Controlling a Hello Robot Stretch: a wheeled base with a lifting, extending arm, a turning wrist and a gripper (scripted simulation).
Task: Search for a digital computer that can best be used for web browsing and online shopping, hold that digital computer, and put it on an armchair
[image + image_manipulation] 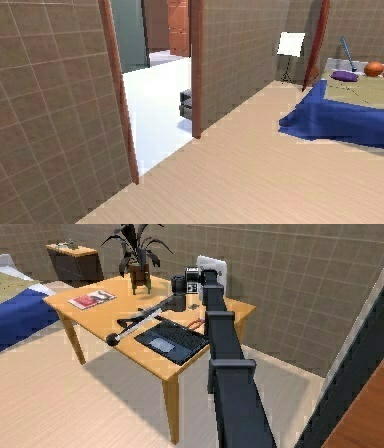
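On the near corner of the wooden table (95,319) lies a dark flat device with a bluish face (170,341), like a laptop or tablet. My arm (228,364) rises from the bottom edge across the table's right end. The gripper (184,286) sits at its far end above the tabletop, just beyond the dark device. The table and things on it lie behind the gripper, but it holds nothing. In the forward view a thin blue stick (346,52) stands tilted on a bed.
The table also bears a red book (92,299) and a potted plant (138,262). A white chair (217,269) stands behind it, and a dresser (75,260) by the far wall. Ahead are an open doorway (160,90) and a blue-covered bed (335,110).
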